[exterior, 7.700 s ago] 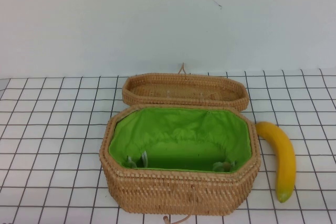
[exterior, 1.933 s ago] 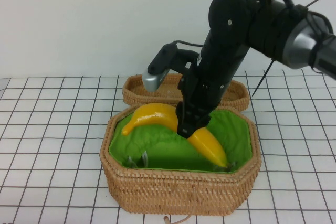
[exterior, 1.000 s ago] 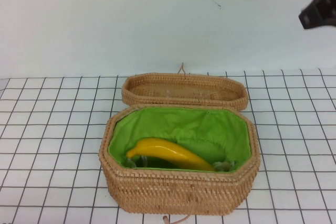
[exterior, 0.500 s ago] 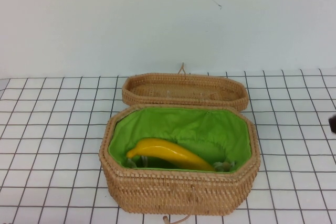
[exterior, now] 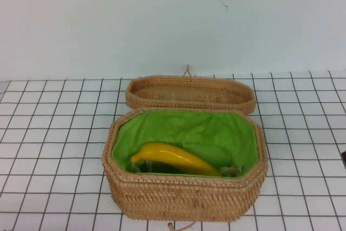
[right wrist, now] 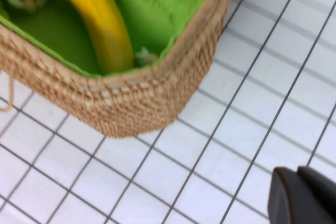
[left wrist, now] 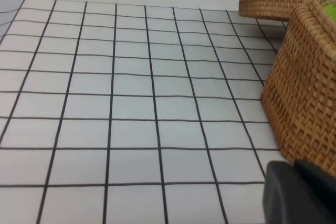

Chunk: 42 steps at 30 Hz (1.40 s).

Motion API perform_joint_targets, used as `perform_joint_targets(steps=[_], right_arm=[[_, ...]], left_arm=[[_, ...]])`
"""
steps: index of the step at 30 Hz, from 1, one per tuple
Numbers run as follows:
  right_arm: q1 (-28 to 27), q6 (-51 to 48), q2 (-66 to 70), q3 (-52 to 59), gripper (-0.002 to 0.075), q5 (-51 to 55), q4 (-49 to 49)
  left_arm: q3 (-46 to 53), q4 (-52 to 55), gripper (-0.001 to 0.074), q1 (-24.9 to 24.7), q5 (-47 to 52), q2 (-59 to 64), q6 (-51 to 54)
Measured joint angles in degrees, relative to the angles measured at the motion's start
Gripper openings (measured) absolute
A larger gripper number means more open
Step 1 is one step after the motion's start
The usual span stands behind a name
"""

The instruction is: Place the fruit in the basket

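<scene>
Banana (exterior: 173,159) lies along the near wall of the basket (exterior: 184,196), on the green lining, lid (exterior: 190,93) flopped open behind. My L gripper (left wrist: 299,192) and R gripper (right wrist: 304,195) sit off to either side (can't tell finger gap), clear since the job looks done.

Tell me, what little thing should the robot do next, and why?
Probably nothing more than parking the right gripper off to the basket's right. The banana lies inside the basket on the green lining, free of both grippers. The left gripper sits off at the near left, away from the basket. The lid lies open behind.
</scene>
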Motion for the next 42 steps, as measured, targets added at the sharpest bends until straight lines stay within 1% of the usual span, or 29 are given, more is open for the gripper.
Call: perform_joint_targets(steps=[4,6,7,8,10,11,13,15,17,19,22,27,29,31,35,39,42], right_arm=[[0.0,-0.1,-8.5,0.0,0.0001,0.2,0.0],[0.0,-2.9,-14.6,0.1,0.0001,-0.5,-3.2],[0.0,-5.2,-18.0,0.4,0.0001,-2.3,-6.0],[0.0,-5.4,-21.6,1.1,0.0001,-4.9,-7.4],[-0.9,-5.2,-28.4,4.8,0.0001,-13.2,-8.3],[-1.8,-4.9,-30.8,7.8,0.0001,-17.5,-7.7],[-5.4,-3.5,-36.7,15.5,0.0001,-27.7,-4.5],[-9.4,-1.3,-42.0,22.9,0.0001,-33.7,0.3],[-13.9,0.1,-47.3,29.5,0.0001,-36.5,4.6],[-17.4,0.3,-53.2,35.3,0.0001,-36.2,6.5],[-19.8,0.3,-57.7,41.1,0.0001,-35.0,6.5],[-20.1,-2.0,-57.1,46.4,0.0001,-30.4,6.0],[-20.1,-3.6,-57.1,46.4,0.0001,-24.5,4.3],[-20.1,-4.1,-57.0,46.5,0.0001,-22.0,3.3],[-20.1,-3.3,-57.0,46.5,0.0001,-21.0,3.3],[-20.1,0.1,-57.0,46.5,0.0001,-20.4,3.1],[-20.1,5.0,-57.1,46.4,0.0001,-19.8,-1.8]], left_arm=[[0.0,0.0,0.0,0.0,0.0,0.0,0.0],[0.0,0.0,0.0,0.0,0.0,0.0,0.0],[0.0,0.0,0.0,0.0,0.0,0.0,0.0],[0.0,0.0,0.0,0.0,0.0,0.0,0.0],[0.0,0.0,0.0,0.0,0.0,0.0,0.0],[0.0,0.0,0.0,0.0,0.0,0.0,0.0],[0.0,0.0,0.0,0.0,0.0,0.0,0.0],[0.0,0.0,0.0,0.0,0.0,0.0,0.0],[0.0,0.0,0.0001,0.0,0.0,0.0,0.0],[0.0,0.0,0.0,0.0,0.0,0.0,0.0],[0.0,0.0,0.0,0.0,0.0,0.0,0.0],[0.0,0.0,0.0,0.0,0.0,0.0,0.0],[0.0,0.0,0.0,0.0,0.0,0.0,0.0],[0.0,0.0,0.0,0.0,0.0,0.0,0.0],[0.0,0.0,0.0001,0.0,0.0,0.0,0.0],[0.0,0.0,0.0,0.0,0.0,0.0,0.0],[0.0,0.0,0.0,0.0,0.0,0.0,0.0]])
